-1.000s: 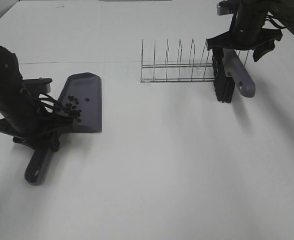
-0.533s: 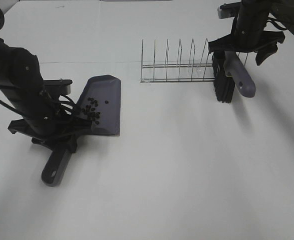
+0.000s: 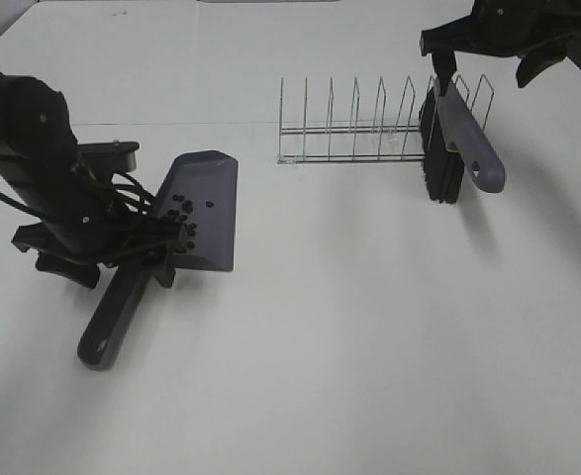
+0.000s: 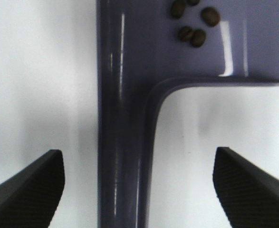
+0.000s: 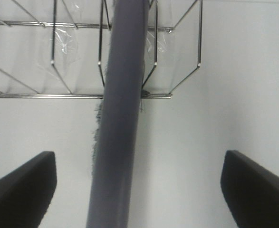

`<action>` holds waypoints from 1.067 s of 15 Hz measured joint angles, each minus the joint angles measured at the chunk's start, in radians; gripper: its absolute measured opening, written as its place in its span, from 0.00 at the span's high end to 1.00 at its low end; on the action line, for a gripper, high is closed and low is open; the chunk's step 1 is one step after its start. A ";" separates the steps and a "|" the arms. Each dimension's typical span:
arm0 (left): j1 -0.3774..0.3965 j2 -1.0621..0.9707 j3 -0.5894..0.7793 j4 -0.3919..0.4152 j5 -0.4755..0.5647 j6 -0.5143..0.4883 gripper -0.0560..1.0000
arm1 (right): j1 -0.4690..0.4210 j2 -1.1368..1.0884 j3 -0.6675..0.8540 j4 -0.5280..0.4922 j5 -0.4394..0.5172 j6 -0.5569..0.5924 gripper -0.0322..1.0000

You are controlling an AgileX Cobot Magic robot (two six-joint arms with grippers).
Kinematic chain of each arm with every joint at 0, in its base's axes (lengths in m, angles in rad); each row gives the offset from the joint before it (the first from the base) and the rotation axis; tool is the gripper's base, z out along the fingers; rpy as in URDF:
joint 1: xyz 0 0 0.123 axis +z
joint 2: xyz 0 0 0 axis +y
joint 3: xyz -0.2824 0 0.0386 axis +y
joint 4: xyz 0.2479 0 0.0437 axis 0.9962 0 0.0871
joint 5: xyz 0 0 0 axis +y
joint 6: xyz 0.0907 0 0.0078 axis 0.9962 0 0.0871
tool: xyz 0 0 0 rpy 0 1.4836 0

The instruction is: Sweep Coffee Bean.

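Beans (image 3: pixel 178 216) lie in the grey dustpan (image 3: pixel 203 210) just ahead of the left fingers (image 4: pixel 34 185), which are spread wide on each side of its handle, while the right fingers (image 5: pixel 20 185), far off, gape around the brush (image 3: pixel 448 139).

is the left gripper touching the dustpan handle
Apart. In the left wrist view both fingertips of the left gripper stand wide of the dustpan handle, with white table between.

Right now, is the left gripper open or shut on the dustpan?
Open. The left gripper has both fingers clear of the dustpan handle, table showing between.
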 joint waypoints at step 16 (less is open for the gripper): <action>0.000 -0.963 0.129 0.193 0.601 0.001 0.21 | 0.000 -0.641 0.597 0.161 0.130 -0.088 0.20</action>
